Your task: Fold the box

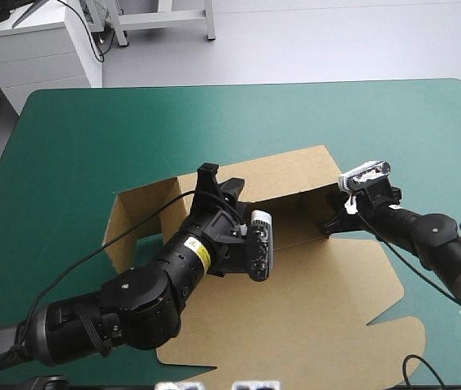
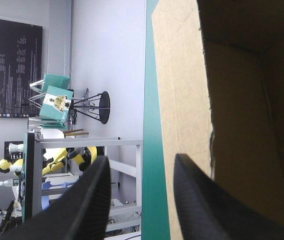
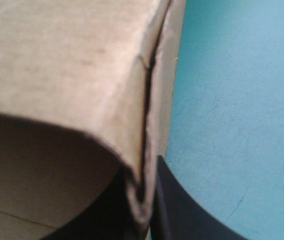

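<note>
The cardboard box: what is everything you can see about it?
The box is brown cardboard, half built: far walls stand up, a wide flat sheet lies toward the near edge of the teal-green table. The right hand pinches a wall's end; the open left hand is at the far wall, contact unclear.

We record a pale grey floor (image 1: 311, 41) beyond the table (image 1: 92, 130)'s far edge. At far left we note a white cabinet (image 1: 43, 53).
</note>
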`<state>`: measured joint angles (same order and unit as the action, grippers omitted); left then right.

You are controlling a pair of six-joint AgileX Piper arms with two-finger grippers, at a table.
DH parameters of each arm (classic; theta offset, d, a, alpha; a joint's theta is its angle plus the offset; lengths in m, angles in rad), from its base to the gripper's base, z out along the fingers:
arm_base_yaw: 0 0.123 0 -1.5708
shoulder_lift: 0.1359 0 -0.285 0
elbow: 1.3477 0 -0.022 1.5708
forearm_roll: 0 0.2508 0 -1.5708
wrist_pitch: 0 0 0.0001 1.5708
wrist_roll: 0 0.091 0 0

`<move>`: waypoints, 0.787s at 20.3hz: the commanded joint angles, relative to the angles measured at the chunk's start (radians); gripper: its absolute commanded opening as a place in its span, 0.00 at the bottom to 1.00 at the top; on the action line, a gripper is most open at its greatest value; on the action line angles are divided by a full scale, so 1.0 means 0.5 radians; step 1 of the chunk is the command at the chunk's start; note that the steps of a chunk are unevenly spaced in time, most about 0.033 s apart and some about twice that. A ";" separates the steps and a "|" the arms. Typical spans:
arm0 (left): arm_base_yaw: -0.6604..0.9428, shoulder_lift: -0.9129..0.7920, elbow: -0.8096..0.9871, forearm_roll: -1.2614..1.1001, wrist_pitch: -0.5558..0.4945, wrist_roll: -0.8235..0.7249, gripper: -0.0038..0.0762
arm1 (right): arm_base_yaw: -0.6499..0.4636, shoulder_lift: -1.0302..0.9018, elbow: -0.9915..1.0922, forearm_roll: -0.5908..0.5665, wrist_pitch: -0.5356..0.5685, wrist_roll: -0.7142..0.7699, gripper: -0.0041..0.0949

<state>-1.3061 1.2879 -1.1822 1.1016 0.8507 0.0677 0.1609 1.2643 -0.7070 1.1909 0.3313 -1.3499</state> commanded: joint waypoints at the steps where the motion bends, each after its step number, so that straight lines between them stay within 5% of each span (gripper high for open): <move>1: -0.017 -0.059 -0.065 0.102 0.007 -0.011 0.26 | -0.001 -0.044 -0.054 0.038 -0.053 -0.001 0.02; 2: -0.017 -0.059 -0.065 0.102 0.007 -0.011 0.08 | -0.001 -0.044 -0.054 0.038 -0.053 -0.001 0.02; 3: -0.017 -0.059 -0.065 0.102 0.007 -0.011 0.04 | -0.001 -0.044 -0.054 0.038 -0.057 -0.001 0.02; 13: 0.540 -0.059 -0.299 -0.676 0.014 0.169 0.07 | -0.001 -0.044 -0.097 0.038 -0.050 0.085 0.02; 16: 0.788 -0.059 -0.466 -0.909 0.085 0.218 0.07 | -0.001 -0.044 -0.201 -0.118 0.043 0.193 0.02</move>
<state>-0.9827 1.2879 -1.3373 0.6939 0.9040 0.1609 0.1609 1.2653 -0.7370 1.1546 0.3338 -1.3066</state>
